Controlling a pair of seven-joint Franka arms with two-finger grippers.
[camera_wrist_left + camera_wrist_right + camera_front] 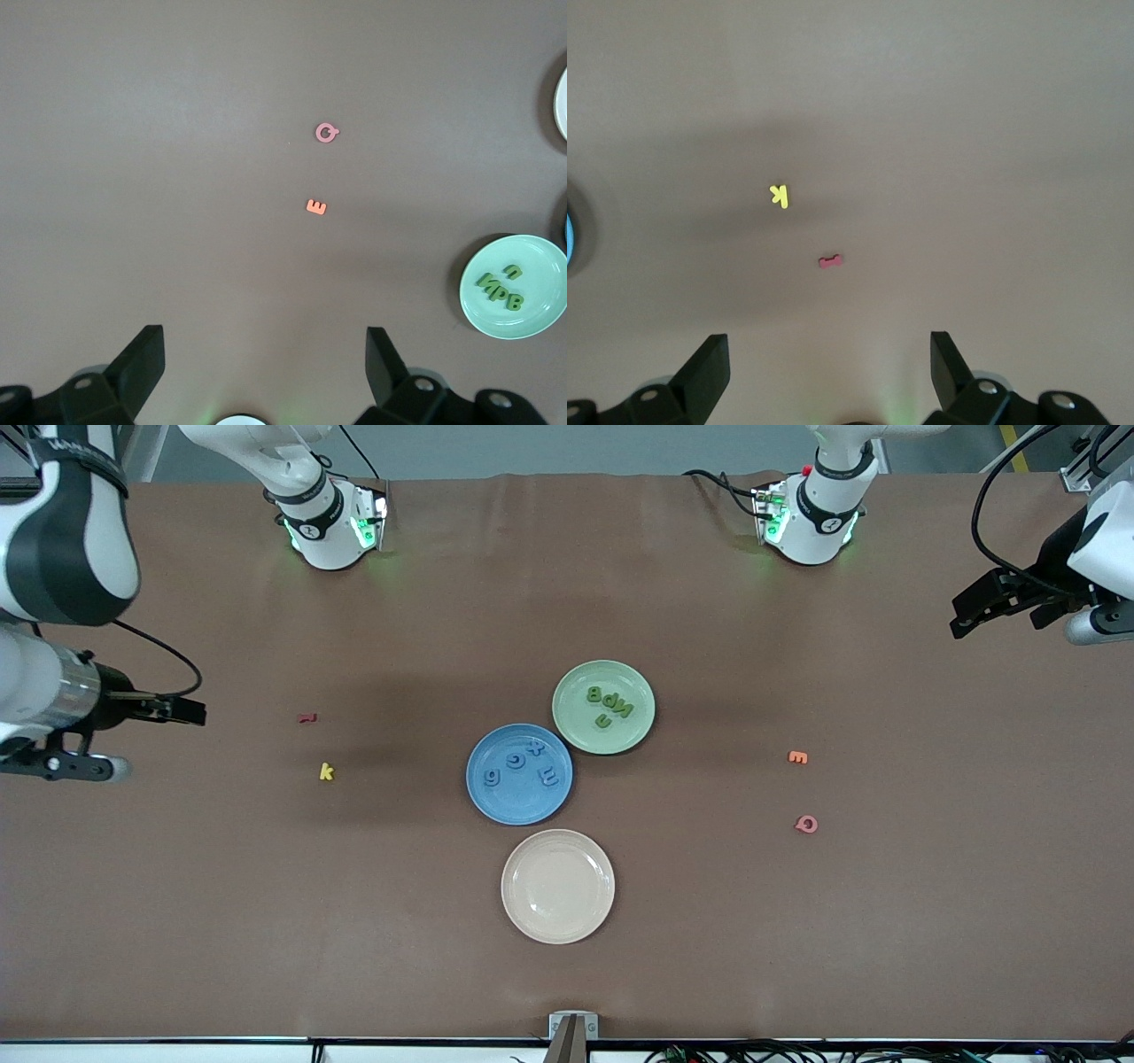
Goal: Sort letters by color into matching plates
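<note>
Sorted already: 4 blue letters [521, 764] in blue plate [496, 802], 4 green letters [609, 701] in green plate [640, 731], well apart from left gripper [974, 607] and right gripper [182, 710], both wide open, empty; likely light, soft foam, pinch edges.

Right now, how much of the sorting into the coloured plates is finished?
It looks done. The blue letters lie in the blue plate, the green letters in the green plate. Nothing is in hand: the left gripper and right gripper wait open at the table's ends. Only yellow k, red piece, orange E and pink Q remain on the table; the cream plate holds nothing.
</note>
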